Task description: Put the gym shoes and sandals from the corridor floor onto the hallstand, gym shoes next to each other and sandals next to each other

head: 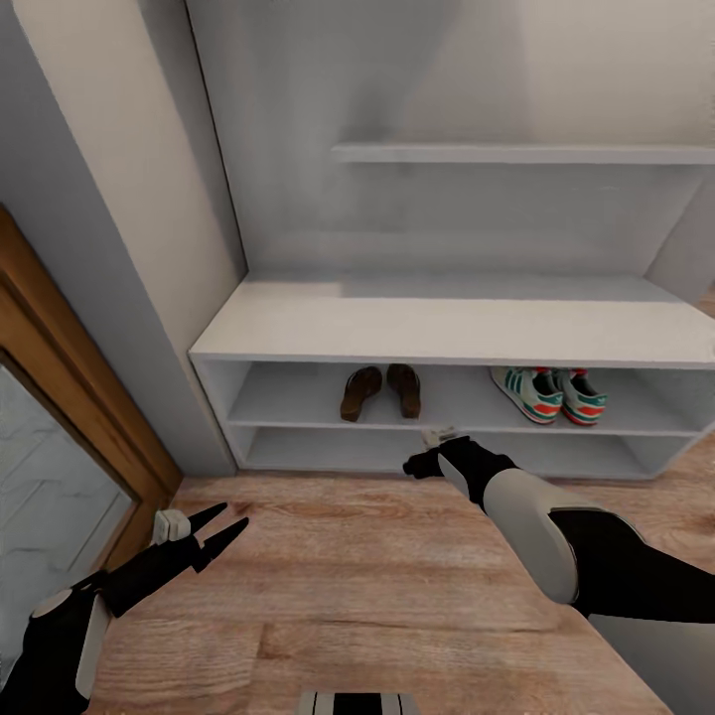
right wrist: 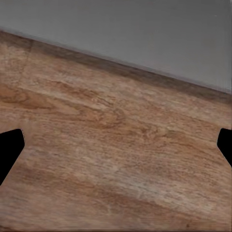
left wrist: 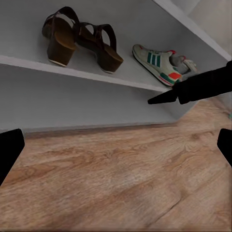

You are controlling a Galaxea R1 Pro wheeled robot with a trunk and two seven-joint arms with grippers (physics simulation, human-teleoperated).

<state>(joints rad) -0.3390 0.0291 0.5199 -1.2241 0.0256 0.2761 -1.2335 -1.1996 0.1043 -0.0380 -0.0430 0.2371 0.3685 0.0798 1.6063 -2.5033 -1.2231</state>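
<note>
Both hands, left and right, hang spread apart, empty, over floor before the hallstand.

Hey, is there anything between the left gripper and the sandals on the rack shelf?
Nothing visible blocks it. The left gripper hangs open over bare corridor floor, and the sandals sit at the open front of the hallstand's upper shelf. The right gripper lies off to the side.

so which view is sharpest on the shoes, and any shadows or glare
Left wrist view is sharpest: sandals and a sneaker show crisp detail. Head view is softer, both pairs small under the bench top's shadow. Right wrist view has no glare, just floor grain and the hallstand's grey lower part.
</note>
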